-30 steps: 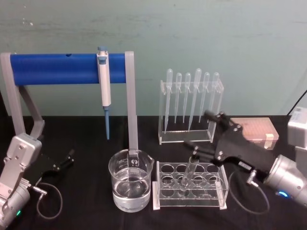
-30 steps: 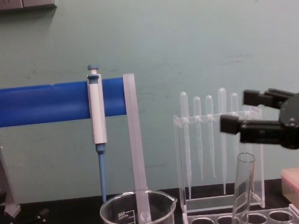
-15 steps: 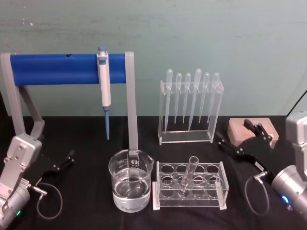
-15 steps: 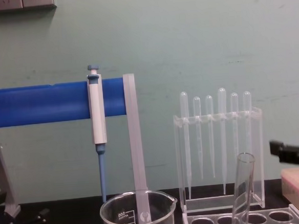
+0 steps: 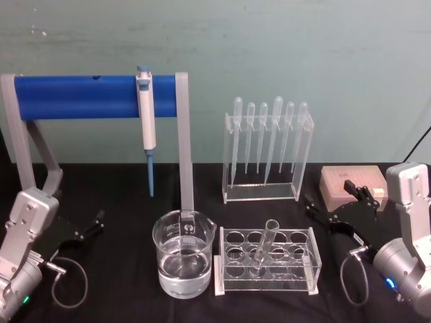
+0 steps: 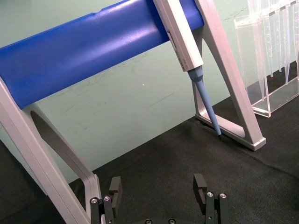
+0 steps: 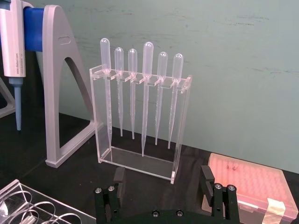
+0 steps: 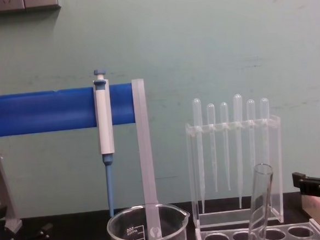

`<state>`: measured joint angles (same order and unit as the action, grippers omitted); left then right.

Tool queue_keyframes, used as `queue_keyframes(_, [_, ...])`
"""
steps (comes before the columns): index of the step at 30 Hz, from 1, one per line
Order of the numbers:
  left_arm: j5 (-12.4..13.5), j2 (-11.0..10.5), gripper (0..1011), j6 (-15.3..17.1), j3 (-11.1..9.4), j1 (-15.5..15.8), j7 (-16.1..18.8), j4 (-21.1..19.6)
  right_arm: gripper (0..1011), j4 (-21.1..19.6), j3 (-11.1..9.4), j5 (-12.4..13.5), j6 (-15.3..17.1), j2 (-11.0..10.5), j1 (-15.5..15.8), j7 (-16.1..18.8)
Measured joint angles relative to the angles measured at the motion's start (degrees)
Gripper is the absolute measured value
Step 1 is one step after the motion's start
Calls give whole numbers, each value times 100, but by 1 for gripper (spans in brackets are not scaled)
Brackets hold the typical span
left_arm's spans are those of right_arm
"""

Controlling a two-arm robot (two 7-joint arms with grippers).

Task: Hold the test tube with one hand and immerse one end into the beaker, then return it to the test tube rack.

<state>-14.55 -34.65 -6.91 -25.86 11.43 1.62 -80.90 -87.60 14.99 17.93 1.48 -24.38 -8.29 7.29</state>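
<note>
My right gripper (image 5: 335,202), black and two-jawed on its silver cylindrical wrist, hung low over the black table (image 5: 121,282) at the right side, its jaws spread wide apart and holding nothing. My left gripper (image 5: 91,227) lay parked near the table at the far left, its fingers (image 6: 115,186) likewise standing apart and empty. The long clear glass test tube (image 5: 263,247) with its flared rim stood tilted in a hole of the clear acrylic rack with round holes (image 5: 266,261), off to the left of my right fingers (image 7: 206,178) and apart from them. Just beyond the rack on that same side sat the wide clear glass beaker (image 5: 183,253) with white graduation marks, partly filled with clear liquid. Ahead of my right fingers stood the tall clear stand of thin frosted pipettes (image 7: 140,102), and close beside them the pink lidded box (image 7: 247,186). The white-and-blue micropipette (image 5: 146,121) hung from the blue bar (image 5: 81,96) on its grey frame. From the chest view, the tube's bottom was cut off below the edge.
</note>
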Motion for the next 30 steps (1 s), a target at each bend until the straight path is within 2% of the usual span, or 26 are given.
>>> queue_keyframes(30, [0,0,1000,0,0,0,0,0,1002,-31,14,1,13,-16,6,-14])
